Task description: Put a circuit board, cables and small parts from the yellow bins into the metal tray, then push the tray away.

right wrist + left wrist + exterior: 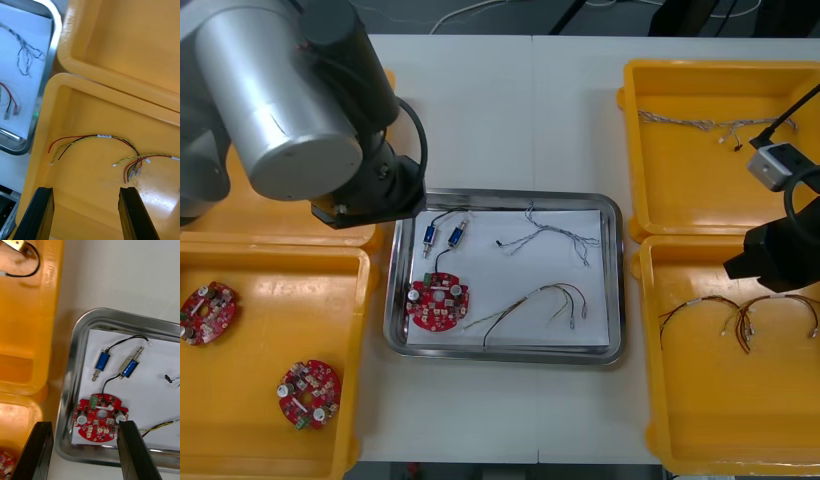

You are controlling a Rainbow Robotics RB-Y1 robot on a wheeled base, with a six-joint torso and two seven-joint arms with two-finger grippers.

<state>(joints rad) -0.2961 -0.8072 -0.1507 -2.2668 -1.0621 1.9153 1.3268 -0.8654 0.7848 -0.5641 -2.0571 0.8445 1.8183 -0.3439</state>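
The left gripper [84, 424] hangs over the far-left corner of the metal tray [510, 197], fingers spread wide with nothing between them. The circuit board [438, 300] lies on the white liner nearer than its fingertips. That spot by the rim looks like a sensible place to start a push.

On the other side, the right gripper [86, 190] hovers above the near right bin [646, 400]. Its fingers are also apart and empty, directly over two red and yellow cables [112, 146] lying in there (spares, by the look of it).

Now the tray's load. The board sits at the near left, with two small metal parts [442, 237], blue-bodied, side by side just beyond it. A blue and white cable [552, 238] lies toward the far right and a red and yellow cable [530, 298] toward the front.

The near left bin [270, 252] holds two more boards [308, 392], and the far right bin [700, 190] holds a twisted cable [695, 122]. Everything called for seems to be in, so pushing the tray away looks like what remains.
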